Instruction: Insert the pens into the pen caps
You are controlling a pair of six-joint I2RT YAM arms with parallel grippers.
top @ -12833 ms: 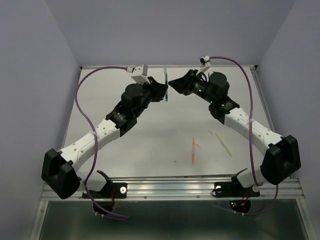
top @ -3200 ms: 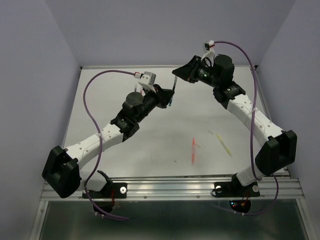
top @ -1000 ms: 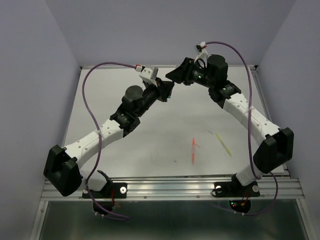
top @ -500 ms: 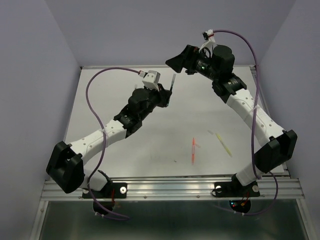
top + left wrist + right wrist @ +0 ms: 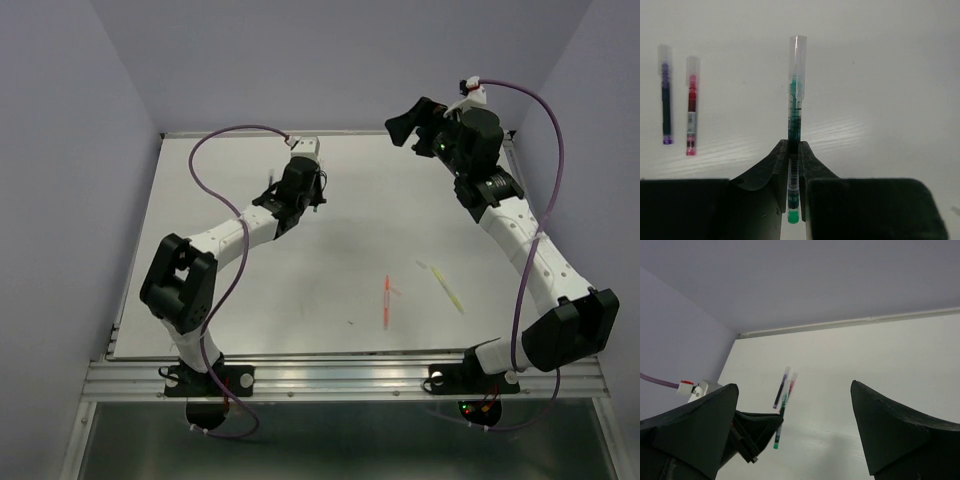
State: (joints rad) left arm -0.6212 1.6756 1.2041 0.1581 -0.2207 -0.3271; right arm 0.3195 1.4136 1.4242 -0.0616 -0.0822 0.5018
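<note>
Left gripper [image 5: 794, 150] clamps the slim green stick pen [image 5: 794, 117] at its rear, so its clear plastic cap [image 5: 798, 65] sits exposed — right gripper [image 5: 794, 387] wide open.

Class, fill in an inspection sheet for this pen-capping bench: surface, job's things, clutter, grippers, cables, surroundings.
Surface: white table, no spill seen.
Job's things: green pen with a clear cap on its tip; blue pen and red pen lie capped, side by side; orange pen and pale yellow pen lie apart, nearer the arm bases; their caps are too small to tell.
Clutter: small dark speck; otherwise nothing seen.
Grippers: left gripper shut on the green pen; right gripper open, holding nothing.
Cables: a purple cable along each arm, looping free.
Surroundings: plain pale walls; metal rail at the near edge.
</note>
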